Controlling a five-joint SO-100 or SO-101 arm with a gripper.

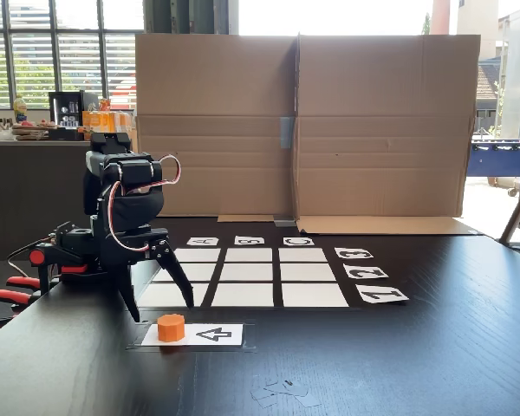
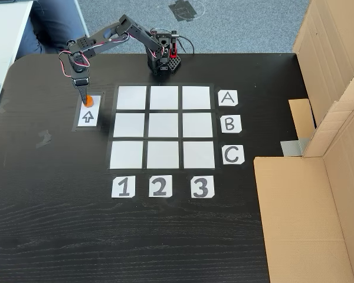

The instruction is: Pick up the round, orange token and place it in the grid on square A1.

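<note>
Dark wood-grain table (image 1: 433, 347) carries the whole setup, with a tall cardboard screen (image 1: 303, 121) standing along its far edge in a fixed view and windows behind it.

You will find the grid (image 2: 163, 127) at the centre of the table: nine blank white squares in three rows of three, separated by black gaps. In a fixed view from above, labels A, B and C (image 2: 227, 98) run down its right side and labels 1, 2 and 3 (image 2: 123, 187) run along its lower edge. Square A1 (image 2: 131, 98) is the top-left corner square in that view, and it is bare.

Locate the white arrow card (image 1: 212, 334) just outside the grid, on the side nearest square A1. The round, orange token (image 1: 171, 327) rests on one end of this card, at the tip of the printed arrow. It stands flat on the card, apart from the grid.

Note the black arm, mounted on its base (image 2: 164, 59) at the table edge and reaching out over the card. The gripper (image 1: 160, 306) hangs point-down above the token. Its two fingers (image 1: 175, 274) are spread wide apart, and their tips sit above the token's top without touching it in the side-on fixed view. From above, the gripper (image 2: 85, 99) covers part of the token (image 2: 89, 100), leaving most of it visible.

A person's leg (image 2: 53, 23) shows beyond the table's upper-left corner.
</note>
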